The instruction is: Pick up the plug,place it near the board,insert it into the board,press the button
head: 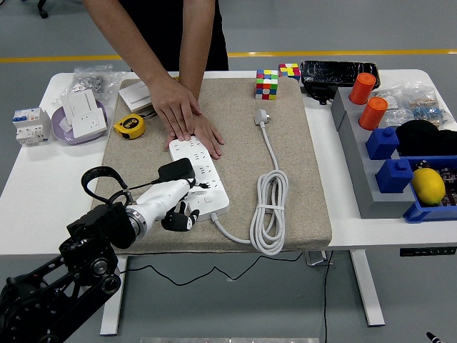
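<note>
Head view: the left hand (173, 204) reaches in from the lower left over the beige mat (300, 179), with its fingers near a black plug (176, 171). The plug is at the left edge of the white power strip (199, 177), in its sockets or just above them; which of the two cannot be told. The lower fingers are curled under, beside the strip's near left corner. A black cable loop (96, 179) hangs behind the wrist. The right arm is not in view.

At the far side a person presses both hands (184, 113) flat, one over the other, on the strip's far end, steadying it. The strip's own white cord (268, 207) lies coiled to the right, and its white plug (261, 116) rests loose on the mat near a Rubik's cube (266, 83). A yellow tape measure (130, 126) sits at the mat's left edge.

The job appears to be at the button-pressing step; the button has yet to be pressed.

The plug looks tilted and off toward the strip's edge, so if it is not yet in, its pins may miss the holes and skid over the plastic. A sideways push could slide the strip's near end, since only the far end is pinned. The trailing cable could snag on the arm and pull at the plug. The curled fingers may also bump the strip's near corner and lift it.
</note>
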{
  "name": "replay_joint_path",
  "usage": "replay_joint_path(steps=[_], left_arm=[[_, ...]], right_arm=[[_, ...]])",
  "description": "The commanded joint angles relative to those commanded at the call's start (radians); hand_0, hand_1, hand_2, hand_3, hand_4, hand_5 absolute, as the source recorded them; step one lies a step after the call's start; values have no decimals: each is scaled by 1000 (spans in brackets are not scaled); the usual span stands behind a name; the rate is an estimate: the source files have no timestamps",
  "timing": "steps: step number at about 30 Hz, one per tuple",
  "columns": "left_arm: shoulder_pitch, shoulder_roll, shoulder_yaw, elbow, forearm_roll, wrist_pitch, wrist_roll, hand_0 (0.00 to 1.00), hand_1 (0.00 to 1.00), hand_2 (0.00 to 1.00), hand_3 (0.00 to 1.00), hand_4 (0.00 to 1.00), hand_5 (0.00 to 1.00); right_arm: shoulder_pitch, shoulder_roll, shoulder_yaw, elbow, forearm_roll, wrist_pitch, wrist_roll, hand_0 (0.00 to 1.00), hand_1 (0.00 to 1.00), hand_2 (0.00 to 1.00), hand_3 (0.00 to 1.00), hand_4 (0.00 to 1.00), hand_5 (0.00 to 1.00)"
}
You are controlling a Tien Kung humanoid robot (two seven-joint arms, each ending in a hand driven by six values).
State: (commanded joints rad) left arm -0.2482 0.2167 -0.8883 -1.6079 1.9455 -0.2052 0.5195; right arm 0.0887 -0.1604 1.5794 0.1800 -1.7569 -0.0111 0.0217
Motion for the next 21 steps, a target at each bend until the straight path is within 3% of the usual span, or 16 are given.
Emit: replay_joint_path(steps=[7, 21], left_arm=[[-3, 5, 23, 25, 4, -10, -1, 151, 69, 146, 885, 512, 2], [-8, 14, 37, 5, 5, -3, -11, 151, 68, 147, 870, 508, 2]], right_arm=[[1, 0, -7, 0, 5, 0, 1, 973, 931, 864, 878, 998, 998], [1, 0, 0, 0, 1, -1, 0, 970, 932, 865, 879, 998, 998]])
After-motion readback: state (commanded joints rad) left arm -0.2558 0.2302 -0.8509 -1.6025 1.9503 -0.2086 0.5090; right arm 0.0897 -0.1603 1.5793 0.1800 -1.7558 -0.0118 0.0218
